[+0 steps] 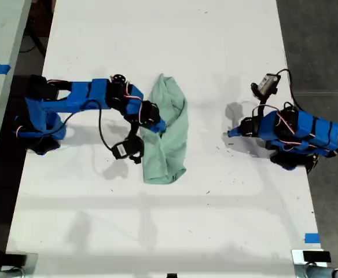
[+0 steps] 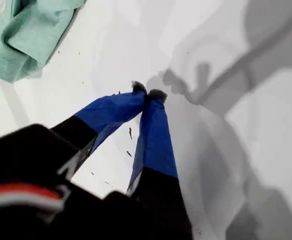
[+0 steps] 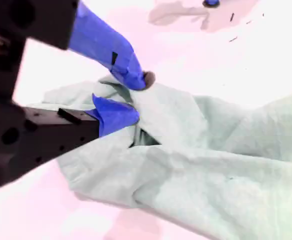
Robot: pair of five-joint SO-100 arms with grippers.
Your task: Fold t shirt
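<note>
The pale mint-green t shirt (image 1: 172,136) lies as a wrinkled, elongated bundle in the middle of the white table (image 1: 169,231). My second gripper (image 1: 159,124) reaches it from the exterior view's left. In the second wrist view its blue fingertips (image 3: 136,75) pinch a raised fold of the t shirt (image 3: 211,150), so my second gripper (image 3: 138,99) is shut on the cloth. My first gripper (image 1: 230,133) rests over bare table at the exterior view's right, apart from the garment. Its blue tips meet with nothing between them (image 2: 148,92), and the t shirt (image 2: 26,35) shows some way ahead.
Both blue arm bases stand on the table, one at each side of the exterior view. A cable (image 1: 102,130) loops beside the second arm. Grey floor (image 1: 319,46) lies past the table edge on the exterior view's right. A blue tape mark (image 1: 312,238) sits near the exterior view's lower right corner.
</note>
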